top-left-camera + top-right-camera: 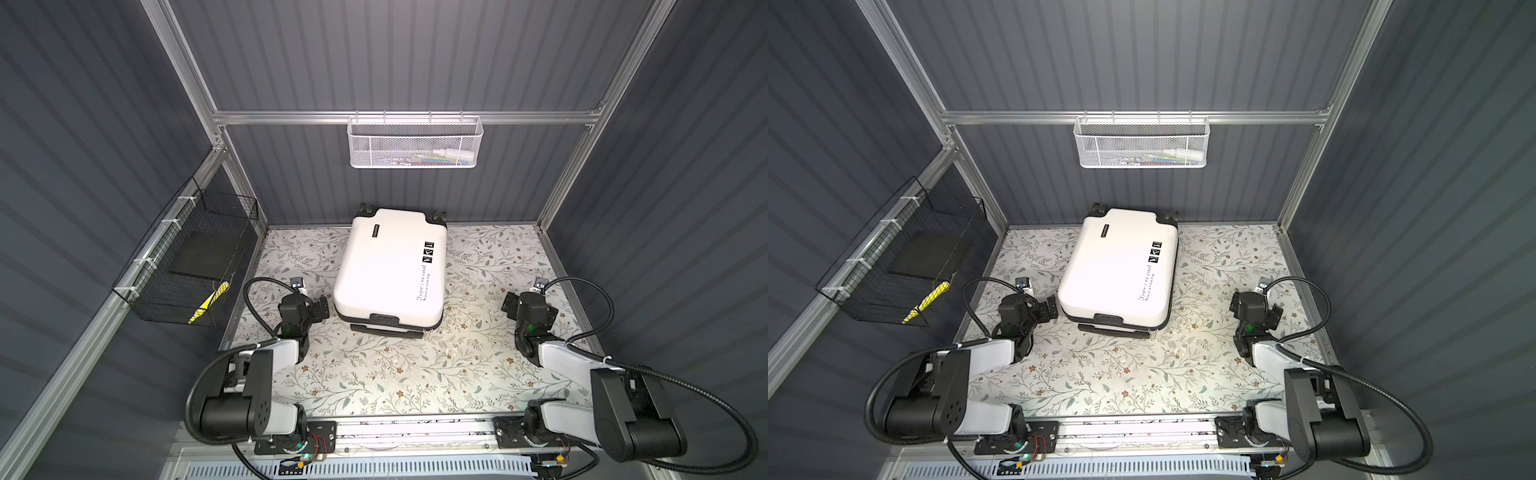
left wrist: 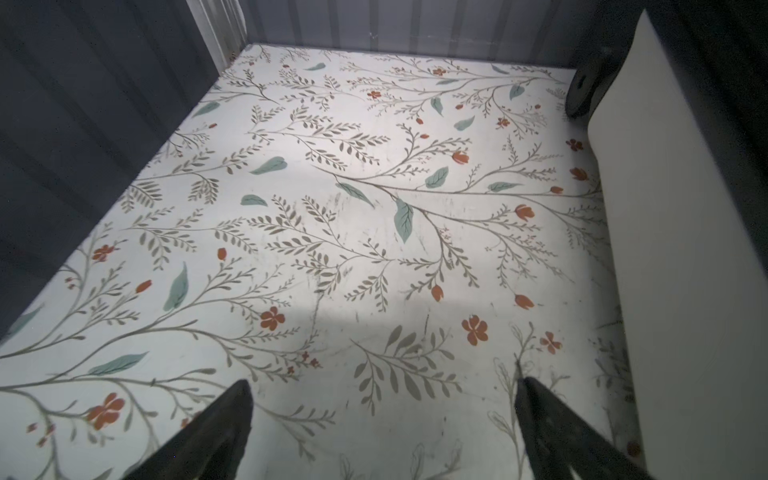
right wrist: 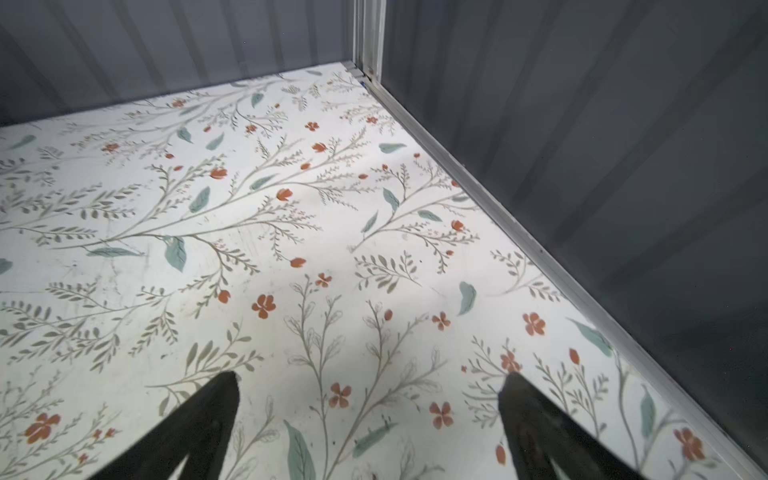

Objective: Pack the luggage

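Both top views: smooth rounded white luggage [image 1: 390, 270] [image 1: 1119, 270]; floral-print table [image 1: 374, 374] [image 1: 1100, 374]

white mesh basket [image 1: 374, 145]: contents indistinct | luggage [image 2: 685, 249]: wholly in view

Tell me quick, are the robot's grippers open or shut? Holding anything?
Left gripper: open, holding nothing, next to the luggage.
Right gripper: open, holding nothing, over the floral table.
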